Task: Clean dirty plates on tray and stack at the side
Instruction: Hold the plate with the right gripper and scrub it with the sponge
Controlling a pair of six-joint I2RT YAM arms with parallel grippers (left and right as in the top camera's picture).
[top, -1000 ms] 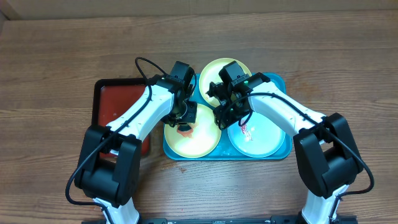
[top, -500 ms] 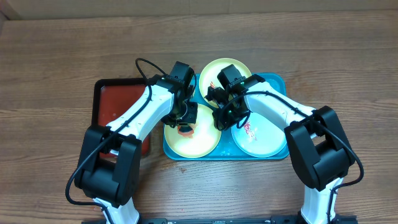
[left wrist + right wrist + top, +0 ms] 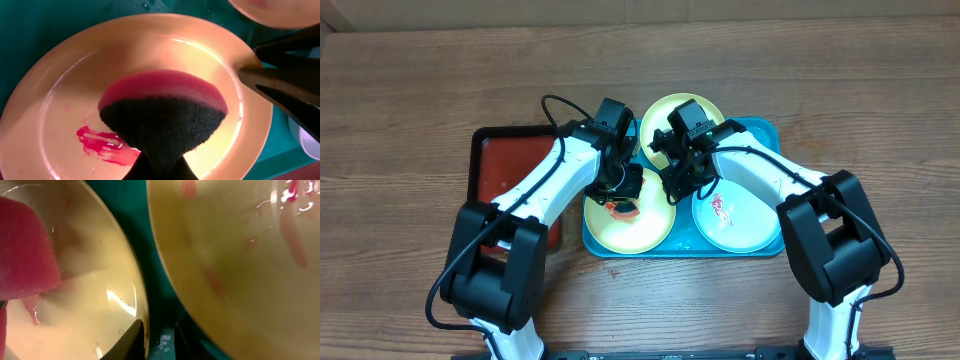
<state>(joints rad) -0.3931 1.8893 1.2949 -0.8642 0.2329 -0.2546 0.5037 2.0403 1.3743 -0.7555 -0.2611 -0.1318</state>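
Observation:
On the turquoise tray [image 3: 765, 132] lie three plates. The front-left yellow plate [image 3: 645, 228] has a red smear [image 3: 102, 145]. My left gripper [image 3: 620, 188] is shut on a sponge [image 3: 162, 107], pink on top and black below, and holds it on this plate. My right gripper [image 3: 677, 182] grips the same plate's right rim [image 3: 144, 320], one finger inside and one outside; its fingers show in the left wrist view [image 3: 280, 75]. The back yellow plate [image 3: 665, 112] carries faint red marks [image 3: 295, 240]. The pale mint plate [image 3: 745, 222] has a red smear.
A smaller black-rimmed dark red tray [image 3: 500, 165] lies left of the turquoise tray, partly under my left arm. Brown wooden tabletop [image 3: 880, 120] surrounds both trays.
My right gripper lowered slightly at the front-left plate's right rim. The left gripper shifted the sponge slightly on that plate.

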